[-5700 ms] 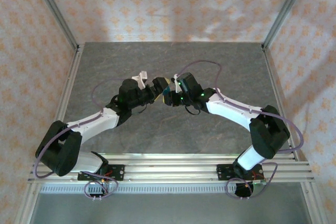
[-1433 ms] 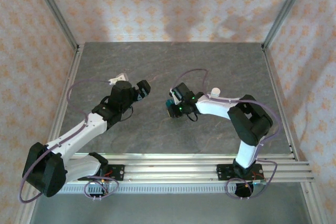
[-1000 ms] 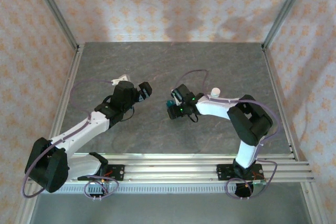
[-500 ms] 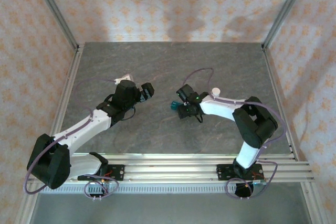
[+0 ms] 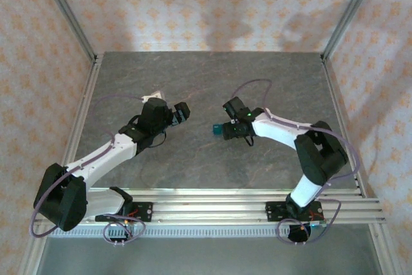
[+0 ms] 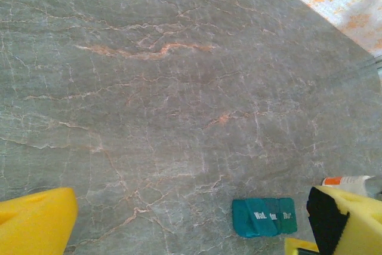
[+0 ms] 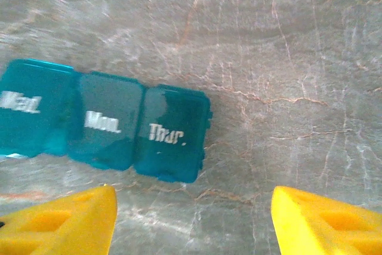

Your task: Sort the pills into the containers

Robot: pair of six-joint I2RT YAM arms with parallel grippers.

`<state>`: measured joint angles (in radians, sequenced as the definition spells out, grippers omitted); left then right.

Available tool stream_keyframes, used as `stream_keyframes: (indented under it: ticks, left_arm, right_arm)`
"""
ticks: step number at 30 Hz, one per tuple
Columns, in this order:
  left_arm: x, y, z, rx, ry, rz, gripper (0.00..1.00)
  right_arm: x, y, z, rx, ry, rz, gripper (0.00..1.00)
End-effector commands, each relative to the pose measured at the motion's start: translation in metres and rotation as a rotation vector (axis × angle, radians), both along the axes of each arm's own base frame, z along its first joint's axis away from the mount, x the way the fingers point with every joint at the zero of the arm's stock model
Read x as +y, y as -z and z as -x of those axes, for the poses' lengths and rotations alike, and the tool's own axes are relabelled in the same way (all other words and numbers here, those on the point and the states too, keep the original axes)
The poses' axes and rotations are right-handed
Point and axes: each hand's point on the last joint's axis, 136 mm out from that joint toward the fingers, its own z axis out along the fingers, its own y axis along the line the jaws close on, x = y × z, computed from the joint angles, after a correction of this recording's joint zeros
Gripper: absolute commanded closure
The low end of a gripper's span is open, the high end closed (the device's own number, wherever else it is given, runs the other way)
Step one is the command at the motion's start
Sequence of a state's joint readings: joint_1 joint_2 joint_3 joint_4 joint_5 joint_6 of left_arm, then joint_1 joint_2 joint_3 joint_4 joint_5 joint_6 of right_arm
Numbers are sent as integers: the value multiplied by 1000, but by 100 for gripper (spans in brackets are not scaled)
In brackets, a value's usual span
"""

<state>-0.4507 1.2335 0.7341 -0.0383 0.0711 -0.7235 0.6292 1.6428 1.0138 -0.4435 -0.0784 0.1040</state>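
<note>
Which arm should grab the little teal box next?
The right arm, probably. Its tool hangs open next to the teal pill box, which looks big and near in its wrist camera. The left tool is open too, but farther off across the table.

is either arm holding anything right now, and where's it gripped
Nothing is held. The left gripper and right gripper both have open, empty jaws; the teal pill box lies flat on the table, clear of the right jaws.
</note>
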Motion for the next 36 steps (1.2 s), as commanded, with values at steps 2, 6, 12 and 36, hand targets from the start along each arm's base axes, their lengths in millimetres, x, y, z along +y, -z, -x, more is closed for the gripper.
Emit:
stream_keyframes:
  ticks: [2, 6, 12, 36]
  left_arm:
    - [-2, -5, -4, 1, 33, -39, 0]
    - [-9, -2, -6, 24, 88, -81, 0]
    - [-26, 11, -5, 81, 217, -212, 0]
    - [-85, 58, 14, 144, 567, -605, 0]
  right_arm:
    - [2, -35, -1, -39, 19, -77, 32]
    - [0, -44, -9, -47, 72, -116, 33]
    - [-4, -35, -30, -15, 182, -144, 36]
    - [-10, 26, -30, 93, 231, -90, 39]
